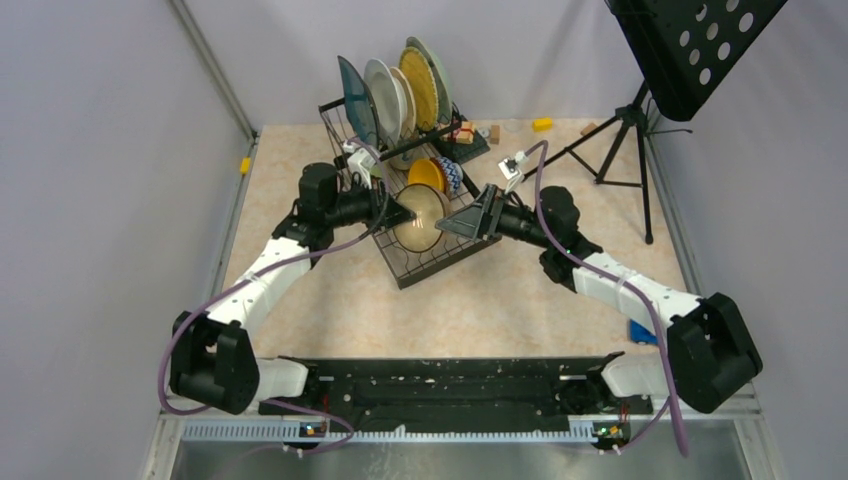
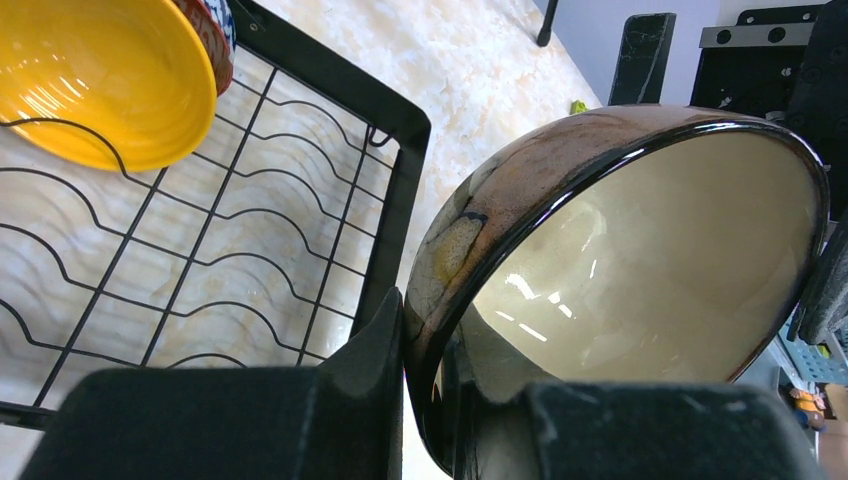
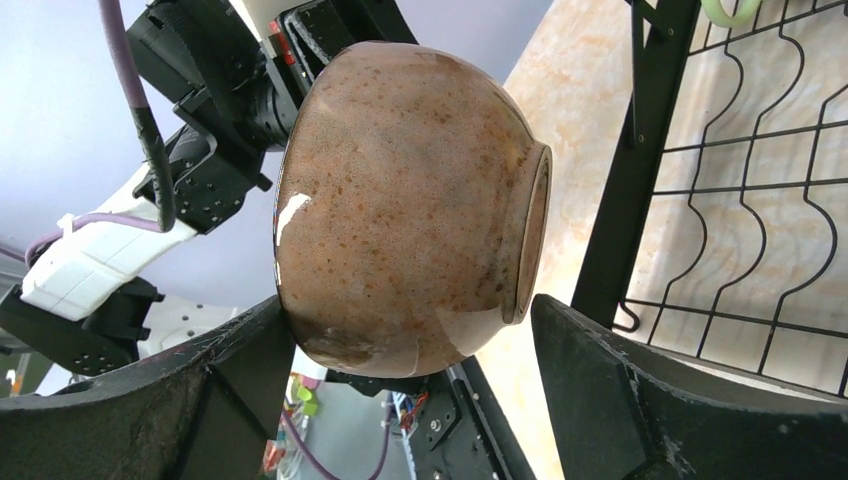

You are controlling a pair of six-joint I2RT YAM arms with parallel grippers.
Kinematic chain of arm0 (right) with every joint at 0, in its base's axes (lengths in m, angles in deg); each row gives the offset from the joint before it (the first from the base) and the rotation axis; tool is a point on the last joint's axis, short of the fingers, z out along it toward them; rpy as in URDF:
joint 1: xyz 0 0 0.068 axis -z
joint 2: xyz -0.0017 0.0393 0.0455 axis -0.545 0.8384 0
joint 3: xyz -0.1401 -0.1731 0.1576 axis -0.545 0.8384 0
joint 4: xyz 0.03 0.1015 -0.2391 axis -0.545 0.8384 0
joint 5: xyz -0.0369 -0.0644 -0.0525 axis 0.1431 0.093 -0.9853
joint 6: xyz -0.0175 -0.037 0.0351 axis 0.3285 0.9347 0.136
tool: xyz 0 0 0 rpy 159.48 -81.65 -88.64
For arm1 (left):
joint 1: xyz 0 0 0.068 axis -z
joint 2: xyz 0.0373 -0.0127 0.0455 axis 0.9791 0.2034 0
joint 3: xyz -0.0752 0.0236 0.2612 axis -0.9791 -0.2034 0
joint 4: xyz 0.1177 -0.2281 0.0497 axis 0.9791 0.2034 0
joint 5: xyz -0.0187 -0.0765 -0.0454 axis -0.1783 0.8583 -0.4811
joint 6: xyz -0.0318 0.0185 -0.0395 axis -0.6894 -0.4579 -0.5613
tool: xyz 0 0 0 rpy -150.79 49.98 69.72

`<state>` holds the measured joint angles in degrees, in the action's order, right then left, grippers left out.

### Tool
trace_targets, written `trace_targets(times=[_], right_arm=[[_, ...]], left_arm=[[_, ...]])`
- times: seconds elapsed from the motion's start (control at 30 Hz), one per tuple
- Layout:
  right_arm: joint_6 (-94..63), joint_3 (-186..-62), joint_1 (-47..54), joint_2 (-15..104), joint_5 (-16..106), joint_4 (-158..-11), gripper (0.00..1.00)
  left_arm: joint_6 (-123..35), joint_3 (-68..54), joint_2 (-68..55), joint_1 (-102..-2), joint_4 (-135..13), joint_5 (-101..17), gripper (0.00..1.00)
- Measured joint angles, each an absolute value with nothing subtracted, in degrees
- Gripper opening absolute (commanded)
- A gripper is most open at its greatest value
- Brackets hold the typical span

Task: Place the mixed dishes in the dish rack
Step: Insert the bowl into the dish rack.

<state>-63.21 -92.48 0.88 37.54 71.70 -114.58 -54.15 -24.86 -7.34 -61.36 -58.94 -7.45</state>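
Top external view: the left gripper (image 1: 408, 213) and right gripper (image 1: 462, 222) meet from either side over the near end of the rack (image 1: 440, 262), with a brown bowl (image 1: 420, 222) between them, its cream inside facing up toward the camera. Farther back in the tray lie a yellow bowl (image 1: 427, 173) and, touching it, a patterned bowl (image 1: 451, 176). Five plates (image 1: 400, 90) stand on edge in the raised section behind.

Left wrist view: the left gripper (image 2: 425, 350) is clamped on the brown bowl's (image 2: 640, 250) dark rim, one finger outside and one inside, so the bowl hangs tipped on its side. The rack's frame (image 2: 395, 200) runs just beside it, and the yellow bowl (image 2: 90, 80) rests on the wavy wires well apart.

Right wrist view: the right gripper (image 3: 412, 310) stands wide open around the speckled bowl (image 3: 400, 190) — one finger (image 3: 620, 390) is clear of the foot ring, while the other sits close under the bowl's side, and contact cannot be made out. The rack's frame (image 3: 640, 150) is just beyond the bowl's foot.
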Motion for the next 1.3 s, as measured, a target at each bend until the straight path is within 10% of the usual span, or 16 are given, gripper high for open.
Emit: trace_targets(times=[0.53, 0.73, 1.3], right_arm=[[-65.33, -92.46, 0.88, 37.47, 72.12, -116.74, 0.89], [-65.92, -92.46, 0.91, 38.45, 73.41, -118.69, 0.74], [-58.35, -96.68, 0.88, 38.3, 73.12, -110.25, 0.91]], left_arm=[[-57.62, -26.76, -7.54, -61.42, -65.0, -5.88, 0.0], [-59.53, -28.1, -7.59, -61.53, -66.66, -5.7, 0.0], [-60.58, -28.84, -7.56, -61.79, -68.21, -5.53, 0.0]])
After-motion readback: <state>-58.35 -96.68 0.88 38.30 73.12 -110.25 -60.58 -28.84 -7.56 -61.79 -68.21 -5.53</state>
